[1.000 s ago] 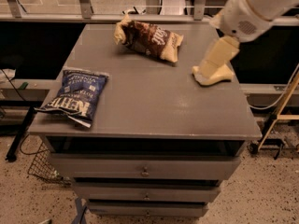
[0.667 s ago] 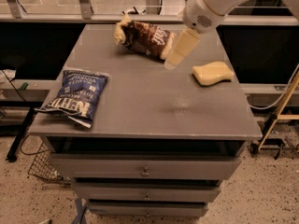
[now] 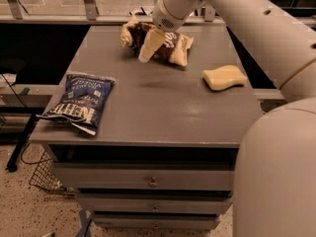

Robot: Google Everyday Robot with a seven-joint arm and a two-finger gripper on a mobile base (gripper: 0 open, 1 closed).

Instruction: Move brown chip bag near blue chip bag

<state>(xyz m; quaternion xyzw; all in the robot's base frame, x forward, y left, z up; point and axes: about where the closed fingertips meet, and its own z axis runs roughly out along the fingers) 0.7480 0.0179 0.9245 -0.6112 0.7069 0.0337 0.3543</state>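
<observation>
The brown chip bag [image 3: 175,44] lies crinkled at the back middle of the grey table [image 3: 163,115], with pale cream ends. The blue chip bag [image 3: 79,101] with white "KETTLE" lettering lies flat at the table's front left corner, far from the brown bag. My gripper [image 3: 149,47] hangs from the big white arm that comes in from the right. It is just above the brown bag's left half and covers its middle. The frame does not show whether it touches the bag.
A pale yellow sponge-like block [image 3: 224,77] lies on the table's right side. The cabinet has drawers [image 3: 153,181] below the top. A wire basket [image 3: 42,179] stands on the floor at the left. Railings run behind the table.
My arm has swung left, from above the yellow block to above the brown chip bag. The bags and the block have not moved.
</observation>
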